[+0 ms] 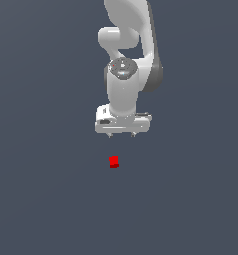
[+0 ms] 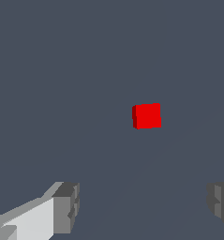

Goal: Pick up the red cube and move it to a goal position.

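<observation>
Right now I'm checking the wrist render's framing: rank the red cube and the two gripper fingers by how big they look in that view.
1. Light-sided finger, largest, though nearness to the camera inflates it.
2. Other finger, though cut off at the picture's edge.
3. Red cube.

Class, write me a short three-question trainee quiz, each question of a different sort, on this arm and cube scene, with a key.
1. True or false: the white two-fingered gripper holds the small matte bright-red cube.
2. The jaws stand: A) open B) shut.
3. Fill in: the cube lies on the plain dark grey ____.

Key: 1 false, they are apart; 2 A, a wide gap shows between the fingers in the wrist view; 3 floor.
</observation>
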Motion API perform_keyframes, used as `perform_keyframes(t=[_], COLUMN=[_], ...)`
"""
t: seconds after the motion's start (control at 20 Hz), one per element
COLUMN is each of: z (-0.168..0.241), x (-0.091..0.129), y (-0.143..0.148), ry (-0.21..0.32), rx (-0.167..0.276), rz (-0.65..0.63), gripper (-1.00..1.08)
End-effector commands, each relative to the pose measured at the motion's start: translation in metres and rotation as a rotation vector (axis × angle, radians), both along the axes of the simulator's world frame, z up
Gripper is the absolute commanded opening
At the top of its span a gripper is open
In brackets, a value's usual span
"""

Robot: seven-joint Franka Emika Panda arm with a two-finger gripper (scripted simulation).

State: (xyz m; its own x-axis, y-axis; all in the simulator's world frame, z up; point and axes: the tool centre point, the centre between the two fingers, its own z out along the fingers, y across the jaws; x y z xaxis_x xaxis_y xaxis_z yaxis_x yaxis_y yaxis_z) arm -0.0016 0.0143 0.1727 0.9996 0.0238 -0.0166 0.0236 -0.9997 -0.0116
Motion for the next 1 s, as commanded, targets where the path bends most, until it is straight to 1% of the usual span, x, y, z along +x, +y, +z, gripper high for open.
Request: perform_keyframes(t=[0.0,0.2,0.45,0.7,0.95], z=[0.0,-0.005,-0.023,-0.055,-0.096], x=[0.0,0.001,0.007,0.016,0.029], y=[0.0,-0.001,-0.006,-0.014,-0.024], ry=[0.0,-0.001,-0.003,-0.006,-0.011], rx=[0.0,0.0,-0.002,-0.004,-0.007], rz=[0.0,0.002,0.012,0.029,0.05], gripper=[1.0,1.0,1.0,1.0,1.0])
